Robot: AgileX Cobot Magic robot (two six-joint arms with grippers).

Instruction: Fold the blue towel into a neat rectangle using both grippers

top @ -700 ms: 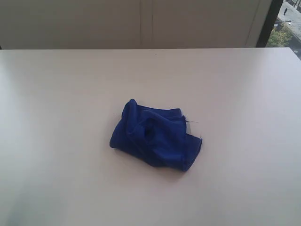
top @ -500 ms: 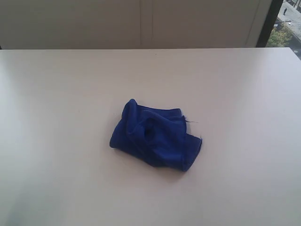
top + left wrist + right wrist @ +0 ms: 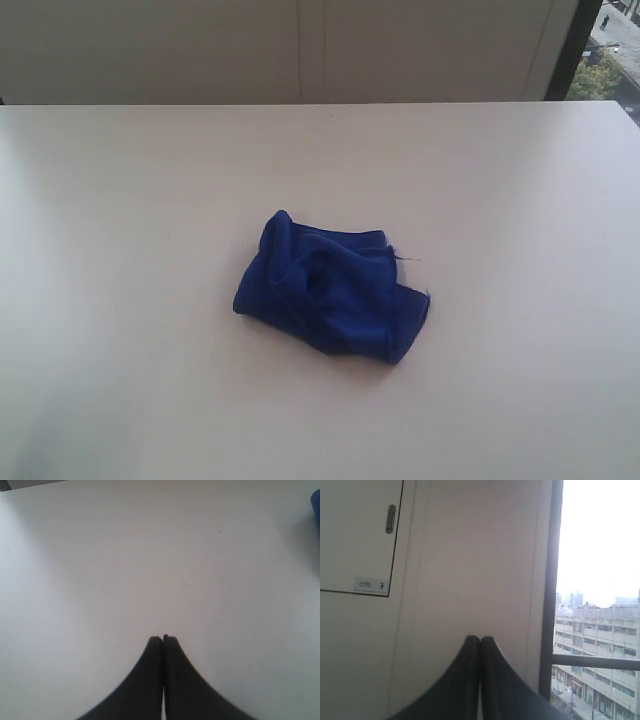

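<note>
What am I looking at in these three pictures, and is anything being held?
This is a two-armed robot. The wide picture comes from a camera off the arms. It shows a white table with a crumpled blue towel in the middle and no arm in sight. The other two pictures come from a camera on each wrist. The left gripper is over bare table, its black fingers pressed together. The right gripper points at a wall and a window, fingers also together. Nothing is held.
</note>
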